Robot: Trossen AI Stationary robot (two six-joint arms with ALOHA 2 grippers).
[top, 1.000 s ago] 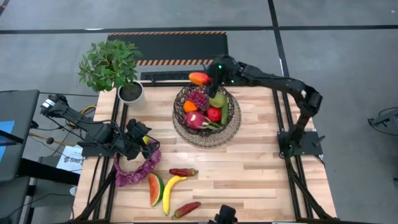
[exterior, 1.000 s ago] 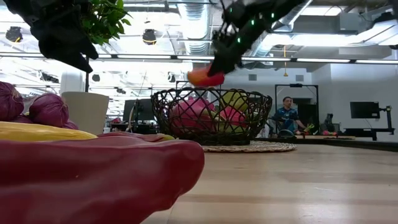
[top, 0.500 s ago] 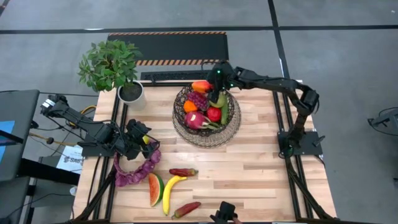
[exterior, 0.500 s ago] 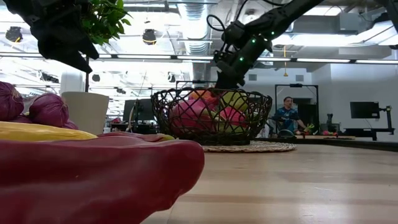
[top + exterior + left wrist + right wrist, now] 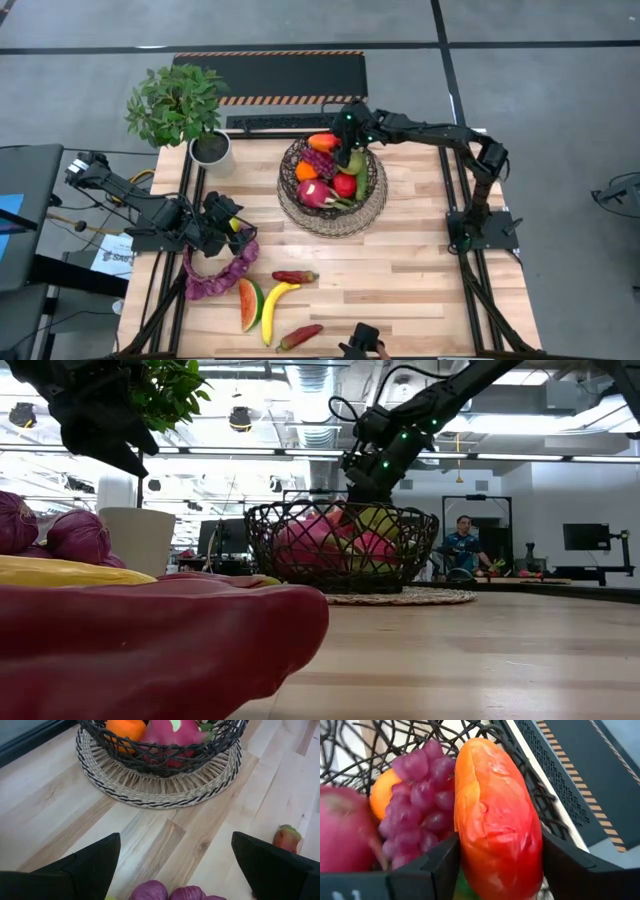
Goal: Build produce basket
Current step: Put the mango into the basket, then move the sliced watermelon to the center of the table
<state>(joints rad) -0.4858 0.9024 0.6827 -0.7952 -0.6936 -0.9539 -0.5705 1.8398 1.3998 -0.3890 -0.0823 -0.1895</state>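
My right gripper (image 5: 338,143) lowered into the basket (image 5: 368,205).
It still grips the orange-red mango (image 5: 497,822); left gripper (image 5: 175,865) open, unmoved.

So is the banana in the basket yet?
No, the banana lies on the table beside the watermelon slice, well away from the basket.

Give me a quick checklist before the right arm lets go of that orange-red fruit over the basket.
1. Orange-red fruit between right gripper jaws: ok.
2. Fruit inside basket rim, beside grapes: ok.
3. Fruit resting on other produce: cannot tell.
4. Jaws fully released: not ok, they flank the fruit closely.
5. Left gripper open, away from basket, near purple string: ok.
6. Banana, watermelon slice left on table: ok.
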